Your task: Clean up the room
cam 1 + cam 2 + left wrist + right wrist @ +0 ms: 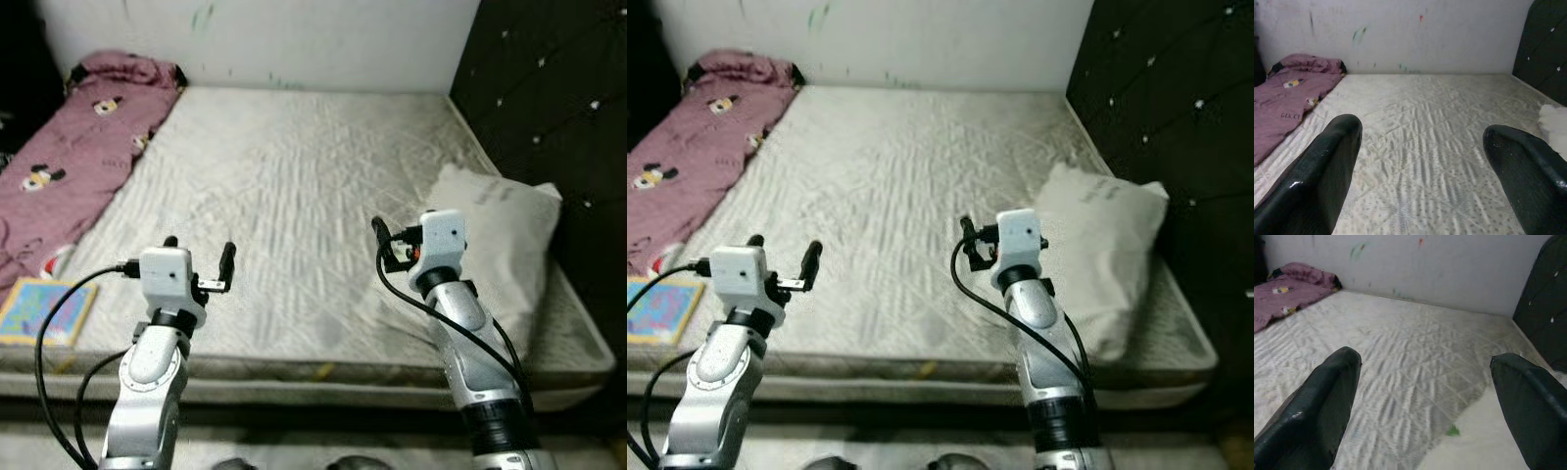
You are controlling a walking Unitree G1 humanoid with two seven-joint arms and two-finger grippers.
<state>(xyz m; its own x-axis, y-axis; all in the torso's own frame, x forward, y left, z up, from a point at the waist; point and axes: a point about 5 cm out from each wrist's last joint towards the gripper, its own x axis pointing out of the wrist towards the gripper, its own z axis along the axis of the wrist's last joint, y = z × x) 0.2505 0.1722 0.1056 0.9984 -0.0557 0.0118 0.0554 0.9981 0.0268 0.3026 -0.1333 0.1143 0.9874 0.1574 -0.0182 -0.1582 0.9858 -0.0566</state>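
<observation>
1. robot is standing at the side edge of a bare mattress [294,196], head camera looking down over it.
2. left hand [201,257] is hovering over the near edge of the mattress, fingers [1322,171] spread wide, holding nothing.
3. right hand [382,240] is hovering over the near right part of the mattress, just beside the pillow [495,245]; fingers [1317,406] are also wide apart in the wrist view, nothing between them.
4. pillow is lying white and crumpled on the mattress's right side, against the dark headboard [549,88], its near end reaching toward the mattress edge.
5. blanket [69,147], pink with cartoon prints, is lying bunched along the mattress's left side, running up to the far left corner at the wall [294,39].
6. book [44,311], flat with a blue-and-yellow cover, is sitting on the near left corner of the mattress, below the blanket's end.
7. small green scrap [1452,431] is lying on the mattress next to the pillow's edge in the right wrist view; can't tell what it is.
8. wall is showing faint green and red marks.
</observation>
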